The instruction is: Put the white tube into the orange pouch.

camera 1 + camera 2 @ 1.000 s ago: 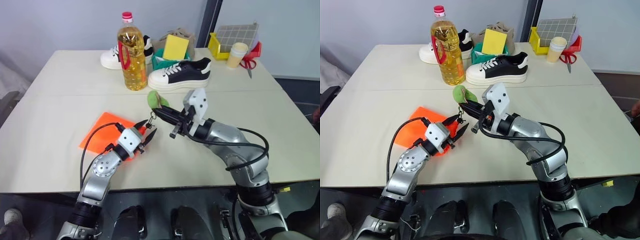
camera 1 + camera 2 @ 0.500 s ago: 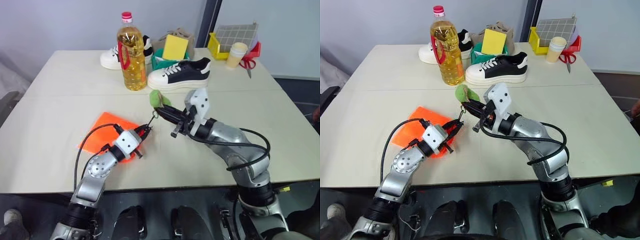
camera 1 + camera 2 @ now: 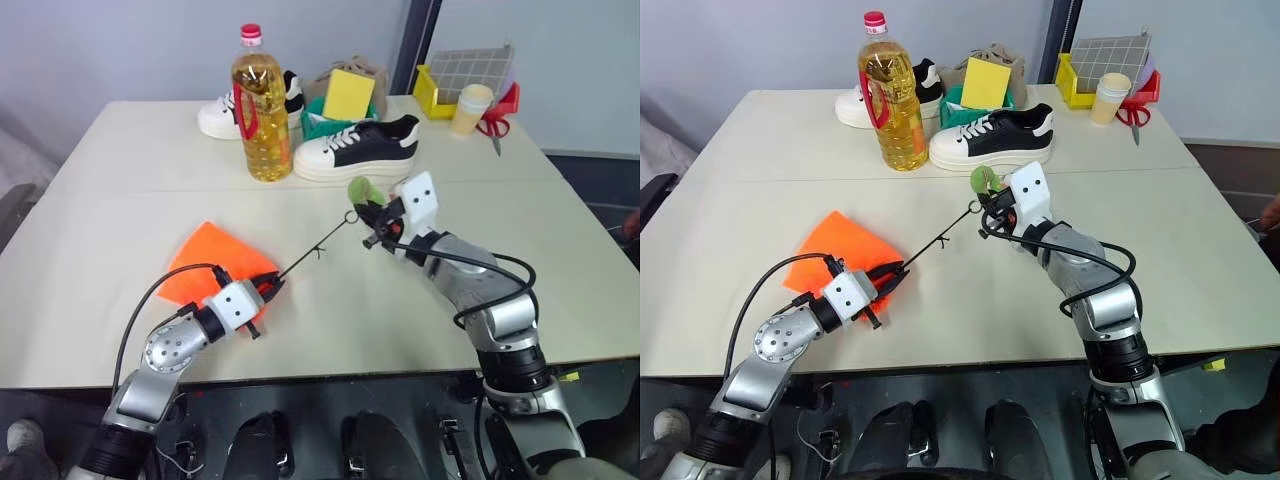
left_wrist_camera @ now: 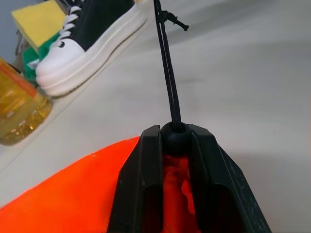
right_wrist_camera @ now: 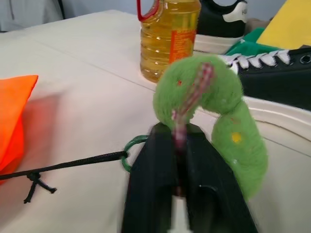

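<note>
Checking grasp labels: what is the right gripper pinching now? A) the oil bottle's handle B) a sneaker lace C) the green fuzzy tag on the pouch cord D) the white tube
C: the right gripper is shut on the green tag, and the dark cord runs taut from it to the orange pouch held at the left gripper.

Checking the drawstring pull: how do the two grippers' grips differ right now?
The left gripper clamps the orange pouch at its cord stopper, low by the table; the right gripper pinches the green tag, held higher. Left points rightward, right leftward. Both are shut, the dark cord taut between them.
</note>
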`<act>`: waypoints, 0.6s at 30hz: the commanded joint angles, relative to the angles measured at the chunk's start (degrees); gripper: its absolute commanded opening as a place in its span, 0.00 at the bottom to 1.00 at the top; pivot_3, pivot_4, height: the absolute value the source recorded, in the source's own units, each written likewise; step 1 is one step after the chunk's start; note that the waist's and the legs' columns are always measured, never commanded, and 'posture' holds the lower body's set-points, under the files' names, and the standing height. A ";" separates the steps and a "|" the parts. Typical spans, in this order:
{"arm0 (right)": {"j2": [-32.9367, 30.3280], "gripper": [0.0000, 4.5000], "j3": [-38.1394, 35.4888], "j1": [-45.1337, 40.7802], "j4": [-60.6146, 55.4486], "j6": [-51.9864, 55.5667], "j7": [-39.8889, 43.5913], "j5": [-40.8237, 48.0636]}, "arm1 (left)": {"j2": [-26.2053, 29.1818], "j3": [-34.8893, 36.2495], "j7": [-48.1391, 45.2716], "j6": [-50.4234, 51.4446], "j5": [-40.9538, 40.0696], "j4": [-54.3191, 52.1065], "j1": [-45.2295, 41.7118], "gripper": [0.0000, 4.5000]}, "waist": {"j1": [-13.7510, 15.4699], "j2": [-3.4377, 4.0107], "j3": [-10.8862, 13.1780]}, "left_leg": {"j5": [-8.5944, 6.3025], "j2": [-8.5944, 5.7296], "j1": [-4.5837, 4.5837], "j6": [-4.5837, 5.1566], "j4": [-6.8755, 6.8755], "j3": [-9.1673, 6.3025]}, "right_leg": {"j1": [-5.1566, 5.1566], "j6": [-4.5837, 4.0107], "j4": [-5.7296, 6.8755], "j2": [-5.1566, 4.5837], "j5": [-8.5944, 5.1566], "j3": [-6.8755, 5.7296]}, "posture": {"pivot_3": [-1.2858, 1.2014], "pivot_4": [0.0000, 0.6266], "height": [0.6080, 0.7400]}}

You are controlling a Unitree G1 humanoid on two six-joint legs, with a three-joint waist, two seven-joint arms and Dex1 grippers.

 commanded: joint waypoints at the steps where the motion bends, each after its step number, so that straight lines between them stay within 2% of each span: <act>1: -1.00 0.44 -1.50 0.20 -3.53 1.43 1.79 1.67 | 0.71 2.04 -3.85 6.13 -8.12 -5.65 2.07 0.36 | -0.04 0.00 0.00 | 0.00 0.00 0.00 0.00 0.00 0.00 | 0.00 0.00 0.00 0.00 0.00 0.00 | 0.52 0.24 1.00; 5: -4.26 0.89 -1.25 4.21 -6.92 2.64 5.54 2.94 | 2.57 5.42 -6.19 14.99 -16.22 -12.97 5.36 0.80 | 0.04 0.00 0.00 | 0.00 0.00 -0.01 0.00 0.00 -0.01 | 0.00 0.01 -0.02 -0.02 0.00 0.00 | 0.52 0.24 1.00; 9: -8.63 0.89 -2.33 10.12 -9.75 1.84 10.05 4.30 | 5.52 12.99 -6.36 23.78 -25.45 -18.82 8.88 0.80 | -0.03 -0.01 0.00 | -0.01 0.00 0.00 0.00 -0.03 -0.02 | 0.01 0.01 -0.06 -0.02 -0.01 0.01 | 0.52 0.24 1.00; 13: -10.46 0.89 -4.16 13.46 -9.42 -0.65 12.33 4.62 | 6.47 19.82 -3.98 29.97 -30.78 -19.41 9.41 0.80 | -0.02 -0.01 0.01 | -0.01 0.00 0.02 0.00 -0.02 -0.04 | 0.02 0.00 -0.06 -0.01 -0.01 0.00 | 0.52 0.24 1.00; 18: -10.66 0.89 -5.98 16.44 -8.19 -5.01 14.44 4.67 | 7.77 25.78 -3.44 30.78 -29.45 -15.73 12.28 0.80 | -0.03 -0.01 0.01 | -0.02 -0.01 0.02 0.00 -0.02 -0.04 | 0.02 0.00 -0.09 0.00 -0.02 0.00 | 0.52 0.24 1.00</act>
